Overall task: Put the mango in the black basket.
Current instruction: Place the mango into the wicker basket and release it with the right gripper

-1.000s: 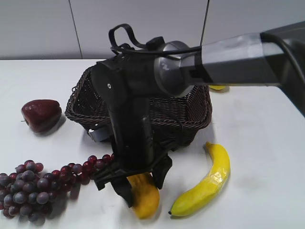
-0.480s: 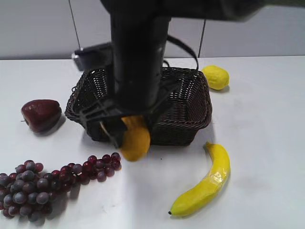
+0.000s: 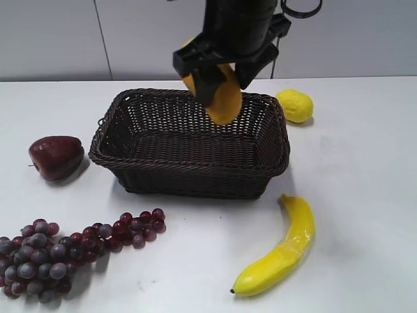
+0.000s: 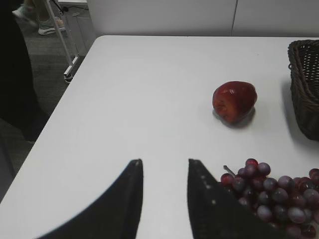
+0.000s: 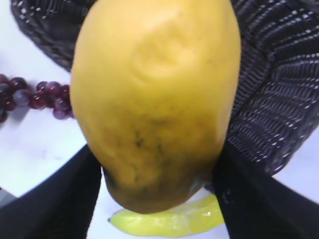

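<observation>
Your right gripper (image 3: 223, 77) is clamped on the mango (image 3: 221, 96), one dark finger on each side of the fruit, which hangs below the fingers in the air. Directly beneath it is the basket (image 3: 130, 156), nothing lying inside it; the mango's lower end sits above the far rim, not touching the wicker. In the right wrist view the mango (image 5: 154, 99) fills most of the picture, with basket weave (image 5: 279, 89) behind it, a strip of banana (image 5: 169, 223) below, and grapes (image 5: 35, 97) to the side. Off to that gripper's right on the table lies the lemon (image 3: 294, 105); nearer the camera lies the banana (image 3: 280, 251). Your left gripper (image 4: 164, 172) holds nothing, its fingers parted, hanging over bare table. Ahead and to its right lie the apple (image 4: 234, 101) and the grapes (image 4: 276, 191), with the basket's edge (image 4: 304, 84) beyond.
</observation>
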